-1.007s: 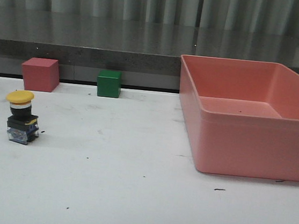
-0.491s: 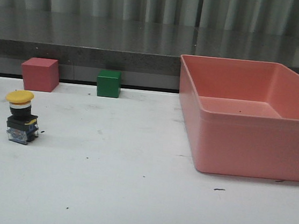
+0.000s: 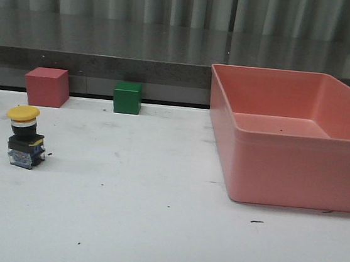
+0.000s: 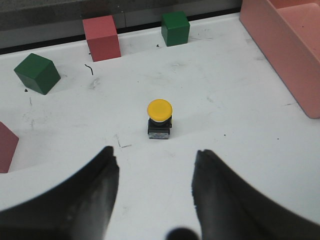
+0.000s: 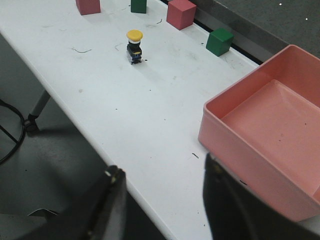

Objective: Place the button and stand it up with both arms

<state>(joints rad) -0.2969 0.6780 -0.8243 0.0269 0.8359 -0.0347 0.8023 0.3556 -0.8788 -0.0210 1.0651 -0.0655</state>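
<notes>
White table [image 3: 163, 231] is seen marked with small dark scuffs. Large pink bin [image 3: 300, 142] is placed on its right side, interior empty apart from tiny specks. Pink cube [image 3: 46, 87] and green cube [image 3: 127, 97] are set along the far edge, near each other but apart. A second green cube [image 4: 37, 73], turned at an angle, and part of another pink block [image 4: 7, 147] are picked up in the left wrist view.

Button [image 3: 25, 137] is stood upright on the left part of the table, yellow cap up, black base down, well apart from the bin and untouched by either arm.

Left gripper [image 4: 155, 177] is about half open and closing, nothing between the fingers, button just ahead of it. Right gripper [image 5: 162, 192] is likewise about half open and empty, positioned off the near table edge, well back from the button.
</notes>
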